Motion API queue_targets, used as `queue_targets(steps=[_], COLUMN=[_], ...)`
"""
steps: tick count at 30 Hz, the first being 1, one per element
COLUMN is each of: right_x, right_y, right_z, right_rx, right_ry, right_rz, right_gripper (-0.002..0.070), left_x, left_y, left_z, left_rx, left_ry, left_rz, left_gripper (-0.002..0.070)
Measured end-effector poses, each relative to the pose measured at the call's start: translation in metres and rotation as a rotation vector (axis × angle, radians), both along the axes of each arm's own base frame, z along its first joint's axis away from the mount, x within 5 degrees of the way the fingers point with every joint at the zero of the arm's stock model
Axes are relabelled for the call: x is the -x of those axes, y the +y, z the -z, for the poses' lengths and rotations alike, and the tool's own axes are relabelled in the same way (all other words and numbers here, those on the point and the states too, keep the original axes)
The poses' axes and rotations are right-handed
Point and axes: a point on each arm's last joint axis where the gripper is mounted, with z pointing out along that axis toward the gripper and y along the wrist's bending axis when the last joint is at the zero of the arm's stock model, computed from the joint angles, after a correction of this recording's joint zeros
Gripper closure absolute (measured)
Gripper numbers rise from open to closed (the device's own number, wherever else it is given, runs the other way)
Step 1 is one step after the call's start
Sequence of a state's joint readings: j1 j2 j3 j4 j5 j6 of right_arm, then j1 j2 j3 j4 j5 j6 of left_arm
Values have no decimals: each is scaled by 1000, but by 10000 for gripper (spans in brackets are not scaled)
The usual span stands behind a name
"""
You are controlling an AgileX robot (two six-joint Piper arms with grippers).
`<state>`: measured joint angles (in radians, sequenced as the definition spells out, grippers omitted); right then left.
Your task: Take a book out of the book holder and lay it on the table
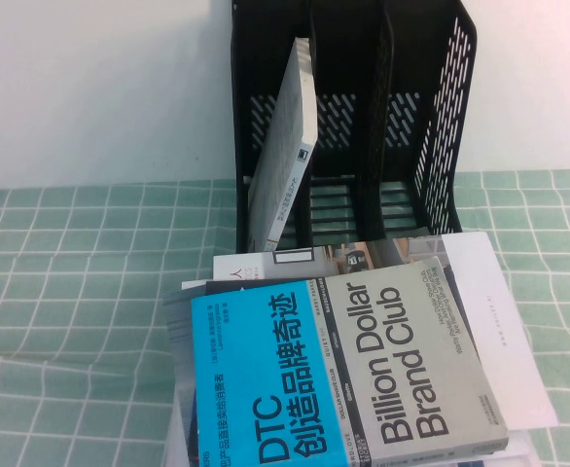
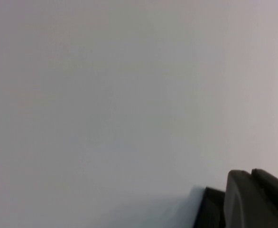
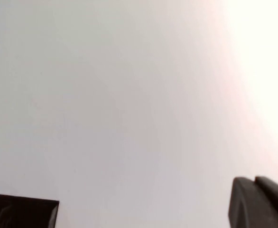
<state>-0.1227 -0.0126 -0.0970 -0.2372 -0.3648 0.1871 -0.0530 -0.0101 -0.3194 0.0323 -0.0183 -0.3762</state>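
Book holder (image 1: 431, 126): tall black rack w/ three upright slots and slotted vents, standing at the far side of the table (image 1: 61, 292), against a pale wall.
Book (image 1: 283, 146): upright in the holder's left slot, leaning, top tilted toward the centre divider; pale grey face and white titled spine show. Nothing grips it.
Stack: just in front of the holder, nearest the camera. Top item is the Billion Dollar Brand Club book (image 1: 343, 370), blue and grey cover, lying flat, overlapping other printed matter beneath.
White sheet (image 1: 494, 321): lies flat under the stack's right side, sticking out to the right over the green grid cloth.
Left gripper (image 2: 253, 199): seen only in the left wrist view as a dark fingertip at the frame corner, pale wall behind; not in the high view. Open or closed: closed.
Right gripper (image 3: 260, 202): dark tip in the right wrist view, facing the pale wall, a black edge at the opposite corner; fingers closed, holding nothing visible.
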Motion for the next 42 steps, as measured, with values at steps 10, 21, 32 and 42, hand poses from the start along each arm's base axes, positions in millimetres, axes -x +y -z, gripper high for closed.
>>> queue_targets(steps=[10, 21, 32, 42], right_x=[-3, -80, -149, -183], right_y=[-1, 15, 33, 97], right_z=[-66, -46, 2, 1], right_rx=[96, 156, 89, 301], right_ry=[51, 168, 377, 560], right_rz=[63, -224, -552, -623], right_gripper=[678, 678, 678, 678], left_x=[-30, -115, -208, -286], left_y=[-4, -31, -140, -178], left_z=[-33, -49, -65, -34], left_rx=[152, -35, -220, -240], left_ry=[315, 463, 595, 792], left_rz=[73, 187, 496, 483], left_gripper=[678, 678, 678, 676])
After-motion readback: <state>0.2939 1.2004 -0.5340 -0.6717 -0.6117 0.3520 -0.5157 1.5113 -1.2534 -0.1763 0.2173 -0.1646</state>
